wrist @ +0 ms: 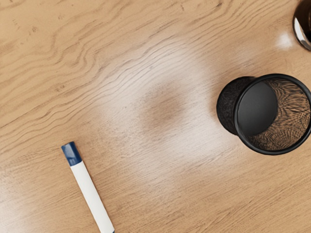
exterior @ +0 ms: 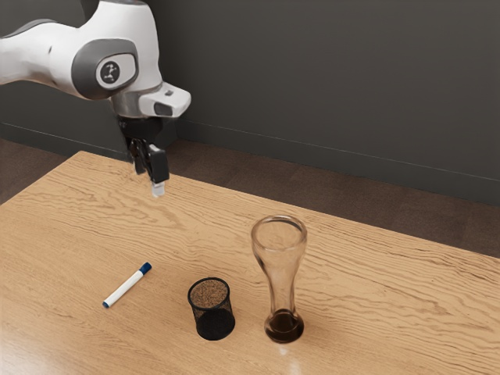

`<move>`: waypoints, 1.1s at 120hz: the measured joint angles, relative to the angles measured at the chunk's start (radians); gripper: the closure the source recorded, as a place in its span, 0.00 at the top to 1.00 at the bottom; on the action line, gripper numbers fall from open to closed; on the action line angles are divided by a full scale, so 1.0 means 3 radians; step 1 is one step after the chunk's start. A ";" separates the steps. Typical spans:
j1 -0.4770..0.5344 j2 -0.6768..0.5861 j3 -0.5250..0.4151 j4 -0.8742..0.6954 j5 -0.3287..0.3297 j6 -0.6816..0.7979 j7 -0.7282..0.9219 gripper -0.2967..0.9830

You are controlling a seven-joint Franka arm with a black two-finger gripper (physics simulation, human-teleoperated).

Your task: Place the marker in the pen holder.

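A dark gray wall (exterior: 336, 86) stands behind everything, with brown floor (exterior: 375, 187) along its foot. In front is the wide tabletop (exterior: 375, 273), pale wood with wavy grain and a few glossy patches of light.

The white and gray arm (exterior: 125, 47) comes in from the exterior view's upper left. At its end, the black gripper (exterior: 149, 181) points down above the tabletop, its fingers (exterior: 158, 164) standing apart.

The tall clear glass (exterior: 282, 269) comes next in size. It stands upright, wide at the mouth, narrow lower down and dark at the base. It rises well above the pen holder (exterior: 212, 311) and stands near it, toward the exterior view's right, making it the close obstacle beside the holder's mouth.

The pen holder is a round black mesh cup, upright and open at the top. It stands between the glass and the marker (exterior: 126, 287), touching neither.

The marker, the slimmest of them, lies flat on the tabletop outside the holder, toward the exterior view's left. Its barrel is white, and its blue cap (wrist: 72, 154) is at the end nearer the wall.
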 joint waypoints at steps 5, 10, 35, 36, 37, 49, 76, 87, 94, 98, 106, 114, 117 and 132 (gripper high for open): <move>0.0000 0.0001 0.0000 0.0000 0.0008 0.0078 0.0076 0.77; 0.0000 0.0002 0.0001 0.0001 0.0014 0.0142 0.0148 0.77; 0.0094 -0.0164 0.0090 -0.0351 0.0108 0.0381 0.0250 0.77; 0.0114 -0.0168 0.0101 -0.0374 0.0113 0.0389 0.0242 0.77; 0.0134 -0.0170 0.0111 -0.0394 0.0117 0.0398 0.0234 0.77; 0.0275 -0.0190 0.0169 -0.0576 0.0191 0.0488 0.0173 0.77; 0.0252 -0.0219 0.0365 -0.1270 0.0389 0.1212 -0.0082 0.77; 0.0277 -0.0058 0.0367 -0.1413 0.0421 0.1540 -0.0214 0.77; 0.0371 0.0073 0.0363 -0.1437 0.0428 0.1698 -0.0293 0.77; 0.0431 0.0150 0.0360 -0.1439 0.0429 0.1771 -0.0335 0.77; 0.0524 0.0259 0.0355 -0.1444 0.0421 0.1893 -0.0412 0.77; 0.0601 0.0347 0.0351 -0.1447 0.0411 0.2005 -0.0481 0.77; 0.0628 0.0374 0.0350 -0.1448 0.0408 0.2042 -0.0505 0.77; 0.0738 0.0440 0.0292 -0.1522 0.0362 0.2193 -0.0608 0.59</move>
